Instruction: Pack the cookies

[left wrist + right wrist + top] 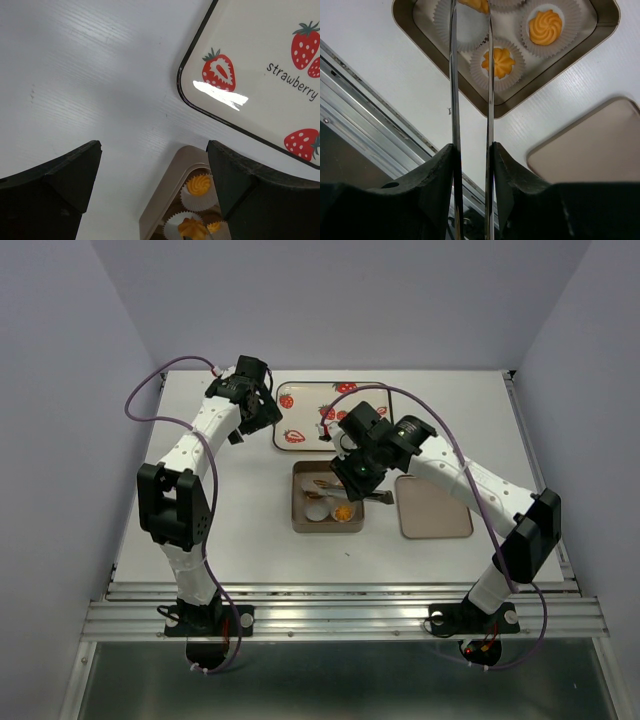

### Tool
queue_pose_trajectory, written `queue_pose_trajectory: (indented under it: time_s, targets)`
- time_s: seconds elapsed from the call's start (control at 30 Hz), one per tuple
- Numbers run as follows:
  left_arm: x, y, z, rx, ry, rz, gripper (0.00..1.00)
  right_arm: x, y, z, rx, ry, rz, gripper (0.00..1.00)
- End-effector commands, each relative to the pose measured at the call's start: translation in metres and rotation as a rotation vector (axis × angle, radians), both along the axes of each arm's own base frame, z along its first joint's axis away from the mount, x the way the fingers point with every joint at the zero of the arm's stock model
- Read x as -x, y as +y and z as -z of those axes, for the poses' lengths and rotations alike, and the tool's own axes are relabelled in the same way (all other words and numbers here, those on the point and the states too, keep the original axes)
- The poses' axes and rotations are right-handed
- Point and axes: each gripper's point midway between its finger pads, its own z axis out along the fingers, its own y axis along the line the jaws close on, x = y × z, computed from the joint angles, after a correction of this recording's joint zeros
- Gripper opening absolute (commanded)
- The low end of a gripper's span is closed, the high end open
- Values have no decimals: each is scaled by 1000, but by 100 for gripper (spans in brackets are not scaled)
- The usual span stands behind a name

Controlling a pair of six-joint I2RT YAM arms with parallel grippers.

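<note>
A tan tin (300, 523) holds white paper cups. In the right wrist view two orange cookies sit in cups (545, 26) (498, 62). My right gripper (471, 150) is shut on metal tongs (452, 75). The tong tips pinch a third cookie (476, 5) above an empty cup (465, 30) in the tin (520, 102). My left gripper (153, 150) is open and empty above the bare table, beside the tin's corner (165, 200). It sees a cupped cookie (198, 184) and the tong-held cookie (192, 229). In the top view the right gripper (355, 472) is over the tin and the left gripper (262, 405) is at the back.
A white tray printed with strawberries (310, 400) lies behind the tin and also shows in the left wrist view (260, 45). The tin's tan lid (433, 506) lies flat to the right of the tin. The metal table rail (365, 100) runs along the near edge.
</note>
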Motion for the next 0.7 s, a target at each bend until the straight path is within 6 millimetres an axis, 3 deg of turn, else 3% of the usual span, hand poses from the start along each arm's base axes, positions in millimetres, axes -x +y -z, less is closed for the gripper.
queue_pose_trajectory:
  time_s: [0.0,0.47,0.67]
  targets:
    - [3,2,-23,2,-54,-5,99,-10,12,-10,-54,-70,-10,40]
    - [7,3,-19,-1,-50,-3,99,11,8,1,-39,-15,-57,39]
    - [8,4,-19,-1,-50,-3,99,7,10,1,-41,-31,-57,39]
